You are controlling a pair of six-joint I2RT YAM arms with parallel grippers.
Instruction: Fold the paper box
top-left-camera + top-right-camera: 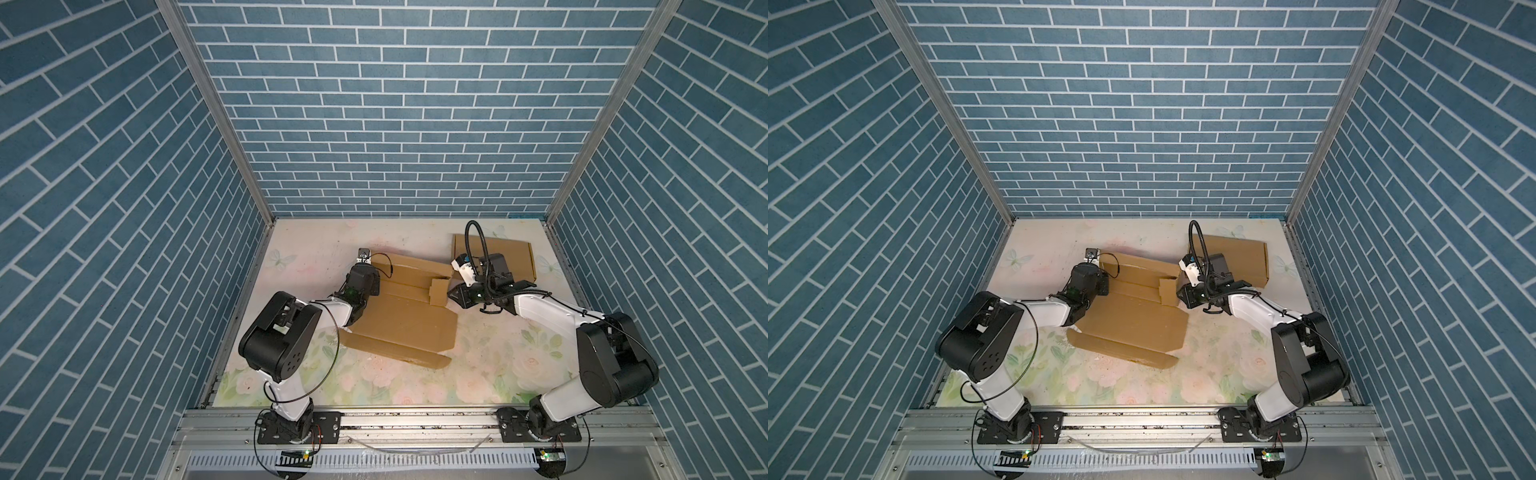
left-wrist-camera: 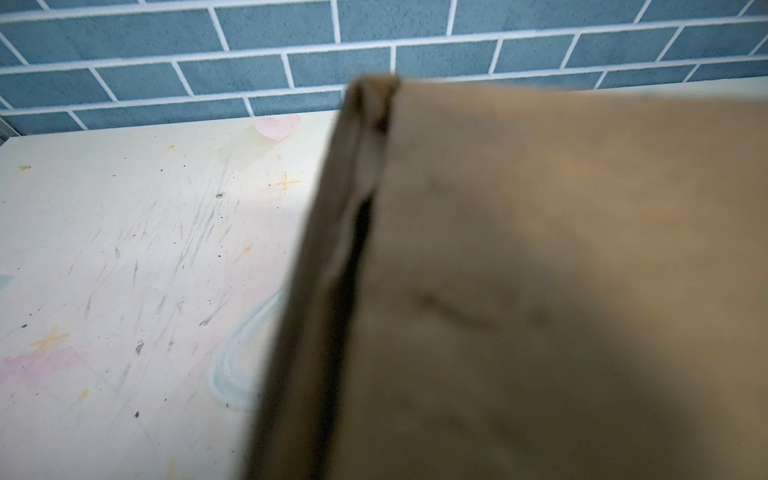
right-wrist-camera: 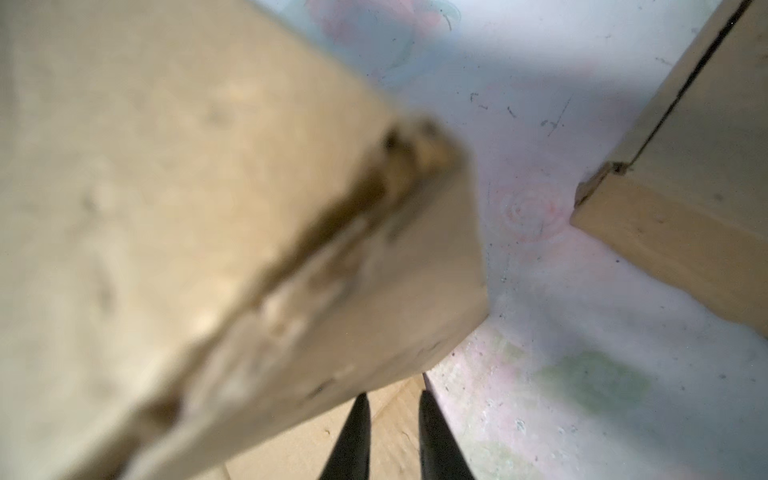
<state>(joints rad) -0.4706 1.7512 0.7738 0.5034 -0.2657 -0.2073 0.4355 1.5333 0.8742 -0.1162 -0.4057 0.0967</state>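
Right pincer [image 3: 392, 440] apart, paper box [image 1: 399, 320] flap just beside; left pincer [image 1: 365, 270] together (at box wall)

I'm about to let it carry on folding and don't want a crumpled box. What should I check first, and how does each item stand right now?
1. Left tool shut: ok.
2. Left tool actually pinching the paper box: cannot tell; its fingers are out of view.
3. Right tool free: ok; its fingers are apart with nothing between them.
4. Small side flap standing up: ok.
5. Front flap raised: not ok; it lies flat on the table.
6. Spare box out of the way: ok; it is at the back right, apart from the paper box.
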